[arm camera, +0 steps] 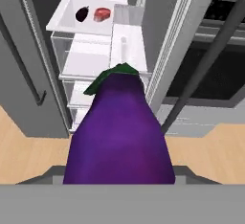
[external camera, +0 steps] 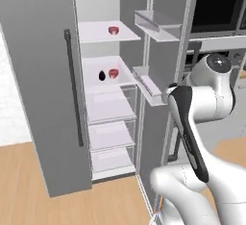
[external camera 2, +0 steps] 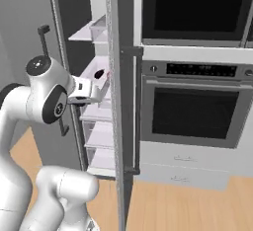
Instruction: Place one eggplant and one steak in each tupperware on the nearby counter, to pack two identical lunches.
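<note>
A big purple eggplant [arm camera: 119, 132] with a green cap fills the low middle of the hand view, with my gripper [external camera 2: 95, 86] shut on it; the fingertips are hidden behind it. The hand hangs in front of the open fridge at its middle shelves. On the second shelf lie another dark eggplant [external camera: 102, 75] [arm camera: 82, 13] and a red steak [external camera: 113, 73] [arm camera: 102, 14] side by side. A second steak [external camera: 113, 29] sits on the shelf above. The tupperware and the counter are out of view.
The fridge's left door [external camera: 48, 84] stands shut, with a long dark handle [external camera: 73, 89]. The right door's shelves [external camera: 149, 87] jut out close to my arm. A built-in oven [external camera 2: 197, 111] stands to the right of the fridge. Wooden floor lies below.
</note>
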You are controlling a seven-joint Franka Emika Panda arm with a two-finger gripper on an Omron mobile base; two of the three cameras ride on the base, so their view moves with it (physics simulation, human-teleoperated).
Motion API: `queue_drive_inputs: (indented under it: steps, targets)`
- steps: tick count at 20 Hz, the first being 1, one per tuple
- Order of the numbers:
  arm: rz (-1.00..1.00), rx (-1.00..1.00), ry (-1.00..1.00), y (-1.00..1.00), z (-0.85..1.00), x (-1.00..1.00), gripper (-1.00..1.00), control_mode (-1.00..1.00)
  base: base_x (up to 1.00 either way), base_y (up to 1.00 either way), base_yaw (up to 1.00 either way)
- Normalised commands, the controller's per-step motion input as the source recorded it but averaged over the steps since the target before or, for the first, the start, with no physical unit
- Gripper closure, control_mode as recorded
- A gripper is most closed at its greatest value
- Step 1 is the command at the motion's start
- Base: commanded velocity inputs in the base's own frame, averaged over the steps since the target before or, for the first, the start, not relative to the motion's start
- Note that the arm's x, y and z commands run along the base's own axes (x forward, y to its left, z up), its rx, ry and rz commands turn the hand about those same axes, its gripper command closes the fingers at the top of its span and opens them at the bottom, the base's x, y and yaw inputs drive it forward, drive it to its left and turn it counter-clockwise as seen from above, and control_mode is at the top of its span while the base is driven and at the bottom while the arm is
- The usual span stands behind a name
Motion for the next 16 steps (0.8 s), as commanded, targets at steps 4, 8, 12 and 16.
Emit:
queue_drive_inputs:
  steps: [4, 8, 12, 16]
  targets:
    - [0.00, 0.00, 0.00, 0.00, 0.00, 0.00, 1.00, 1.00, -0.04, -0.98, -0.38]
    - [0.00, 0.00, 0.00, 0.00, 0.00, 0.00, 1.00, 1.00, 0.00, -0.86, -0.43]
    - [0.00, 0.00, 0.00, 0.00, 0.00, 0.00, 1.00, 1.00, 0.02, -0.86, -0.43]
    - [0.00, 0.00, 0.00, 0.00, 0.00, 0.00, 1.00, 1.00, 0.22, -0.73, -0.37]
